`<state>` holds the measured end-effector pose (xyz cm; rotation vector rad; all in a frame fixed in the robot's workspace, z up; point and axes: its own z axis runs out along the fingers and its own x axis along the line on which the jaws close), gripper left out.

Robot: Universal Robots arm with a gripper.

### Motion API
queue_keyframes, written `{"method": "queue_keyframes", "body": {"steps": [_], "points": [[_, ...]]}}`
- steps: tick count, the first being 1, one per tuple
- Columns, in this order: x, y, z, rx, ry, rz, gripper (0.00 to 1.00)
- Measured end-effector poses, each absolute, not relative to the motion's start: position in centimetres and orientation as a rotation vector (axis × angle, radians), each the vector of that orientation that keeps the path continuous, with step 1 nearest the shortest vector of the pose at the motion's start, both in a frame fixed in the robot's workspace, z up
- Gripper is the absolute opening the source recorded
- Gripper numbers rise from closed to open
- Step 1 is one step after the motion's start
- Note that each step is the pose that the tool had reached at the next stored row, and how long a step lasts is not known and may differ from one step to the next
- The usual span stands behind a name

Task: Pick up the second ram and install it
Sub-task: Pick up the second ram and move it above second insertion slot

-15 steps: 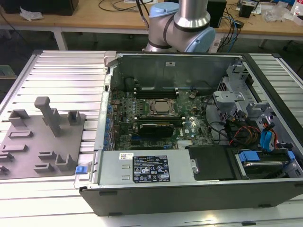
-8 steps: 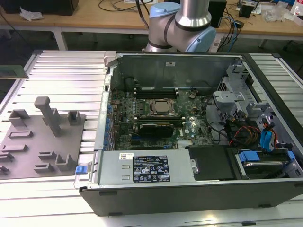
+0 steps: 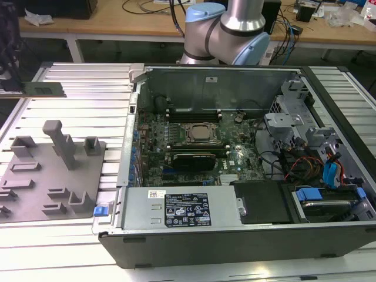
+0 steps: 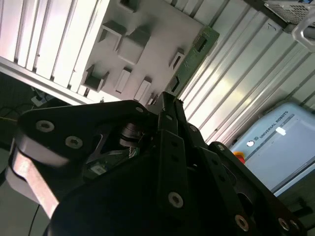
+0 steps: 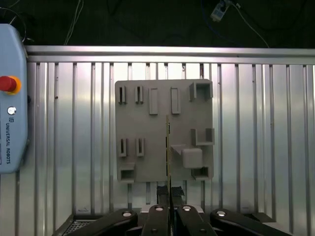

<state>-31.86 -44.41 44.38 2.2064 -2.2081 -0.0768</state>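
While clamped in claw (image 5: 169,192) | second ram (image 5: 168,147) edge-on | long axis apparently outward

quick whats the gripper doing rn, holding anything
gripper: closed on the second ram, held clear of the grey tray.

A robotics lab or electronics workshop: a silver ribbed aluminium table (image 3: 82,111) carries an opened black desktop computer case (image 3: 235,247) and a grey moulded plastic tray (image 3: 32,198), beside a pale blue pendant with a red button (image 5: 10,123); cable-strewn wooden benches (image 3: 106,23) stand behind.
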Motion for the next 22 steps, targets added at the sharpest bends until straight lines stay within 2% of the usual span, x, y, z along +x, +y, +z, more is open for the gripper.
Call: {"method": "queue_keyframes", "body": {"steps": [22], "points": [[-21.1,-44.1,44.4,2.201,-2.203,-0.088,0.13]]}}
